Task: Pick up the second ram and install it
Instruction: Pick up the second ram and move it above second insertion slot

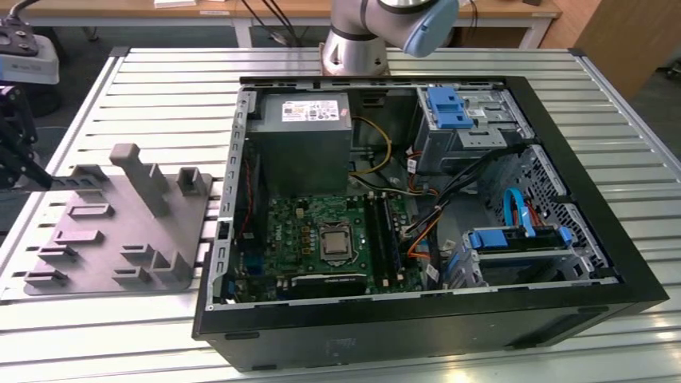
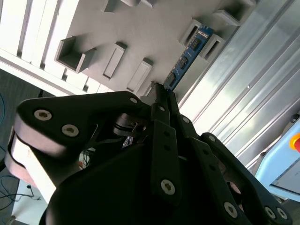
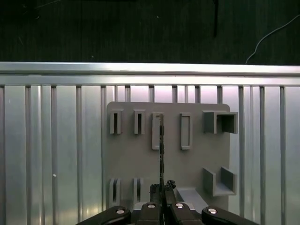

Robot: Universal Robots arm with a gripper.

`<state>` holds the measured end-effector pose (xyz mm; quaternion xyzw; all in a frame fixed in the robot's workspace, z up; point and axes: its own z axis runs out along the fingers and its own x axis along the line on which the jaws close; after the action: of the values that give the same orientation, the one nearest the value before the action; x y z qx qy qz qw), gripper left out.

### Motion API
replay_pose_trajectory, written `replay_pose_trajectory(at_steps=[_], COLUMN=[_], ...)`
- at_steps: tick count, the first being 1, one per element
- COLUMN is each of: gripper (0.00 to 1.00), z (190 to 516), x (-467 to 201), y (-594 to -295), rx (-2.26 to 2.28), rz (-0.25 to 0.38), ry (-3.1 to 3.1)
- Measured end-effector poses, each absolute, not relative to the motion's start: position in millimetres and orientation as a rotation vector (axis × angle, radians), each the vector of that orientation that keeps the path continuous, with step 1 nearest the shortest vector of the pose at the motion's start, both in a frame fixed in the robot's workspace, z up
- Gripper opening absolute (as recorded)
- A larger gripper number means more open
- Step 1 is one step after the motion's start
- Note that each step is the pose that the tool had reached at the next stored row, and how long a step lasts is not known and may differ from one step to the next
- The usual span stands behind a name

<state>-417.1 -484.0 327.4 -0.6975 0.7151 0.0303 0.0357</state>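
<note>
Gripper (image 2: 161, 91) (image 3: 162, 187): black linkage fingers drawn together, pinching the near end of the second ram.

The second ram (image 2: 187, 56) (image 3: 161, 150): blue board with black chips. It is held on edge in the air above the grey tray, with its far end free. In the first wrist view it appears edge-on as a thin dark line running from the fingertips across a slot holder.

Grey tray (image 1: 107, 239) (image 2: 154, 28) (image 3: 131, 159): flat plastic plate with rows of narrow slot holders and several taller open-sided blocks. It lies flat on the table, just beside the computer case on the exterior view's left.

Slatted aluminium table (image 1: 159, 88) (image 3: 56, 140): it carries both tray and case.

Computer case (image 1: 426, 319): black tower lying on its side, side panel off. Inside are a green motherboard (image 1: 309, 231), a grey power supply (image 1: 303, 140) and blue-latched drive bays (image 1: 447, 108).
</note>
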Motion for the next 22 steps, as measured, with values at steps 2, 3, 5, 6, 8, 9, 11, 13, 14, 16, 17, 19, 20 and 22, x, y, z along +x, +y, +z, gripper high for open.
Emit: replay_pose_trajectory(at_steps=[2,3,5,6,8,9,11,13,14,16,17,19,20,22], gripper=[0.14,0.14,0.14,0.14,0.14,0.14,0.14,0.14,0.14,0.14,0.14,0.14,0.14,0.14], z=[330.5,330.9,331.4,331.5,331.7,331.7,334.6,343.3,347.6,356.6,361.4,370.2,374.6,381.5], x=[-417.1,-417.1,-417.0,-417.1,-417.1,-417.1,-417.1,-417.1,-417.1,-417.1,-417.1,-417.1,-417.1,-417.1], y=[-484.0,-484.1,-484.1,-484.1,-484.0,-484.1,-484.1,-484.0,-484.0,-484.0,-484.0,-484.0,-484.0,-484.0], rx=[-2.143,-2.143,-2.154,-2.161,-2.171,-2.171,-2.171,-2.171,-2.171,-2.171,-2.171,-2.171,-2.171,-2.171], rz=[0.093,0.093,0.07,0.054,0.033,0.032,0.032,0.032,0.032,0.032,0.032,0.032,0.033,0.033], ry=[2.197,2.197,2.208,2.215,2.225,2.225,2.225,2.225,2.225,2.225,2.225,2.225,2.225,2.225])
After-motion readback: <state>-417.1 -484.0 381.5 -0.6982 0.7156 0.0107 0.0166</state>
